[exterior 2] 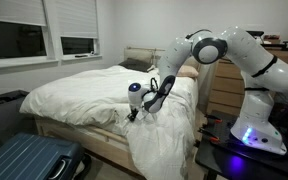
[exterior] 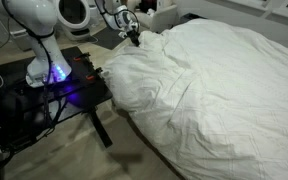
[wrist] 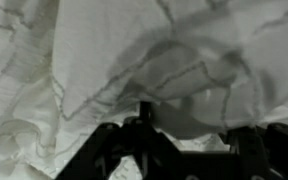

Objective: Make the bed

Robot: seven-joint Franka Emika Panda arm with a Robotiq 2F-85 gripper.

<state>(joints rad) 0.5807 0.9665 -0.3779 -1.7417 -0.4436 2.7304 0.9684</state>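
Observation:
The bed (exterior: 224, 85) fills most of both exterior views (exterior 2: 79, 90), covered by a puffy, wrinkled white duvet. Part of the duvet (exterior 2: 159, 145) hangs over the side near the robot. My gripper (exterior: 132, 37) is at the bed's edge near the foot end, low against the duvet (exterior 2: 135, 112). In the wrist view the duvet (wrist: 164, 50) fills the frame, and a fold of it lies between the two spread black fingers (wrist: 194, 135). The gripper is open and the fingers are not closed on the fabric.
The robot stands on a black metal-legged table (exterior: 84, 95) with blue-glowing electronics, close to the bed's side (exterior 2: 234, 150). A blue suitcase (exterior 2: 29, 160) lies on the floor at the bed's foot. A wooden dresser (exterior 2: 224, 95) stands beside the headboard.

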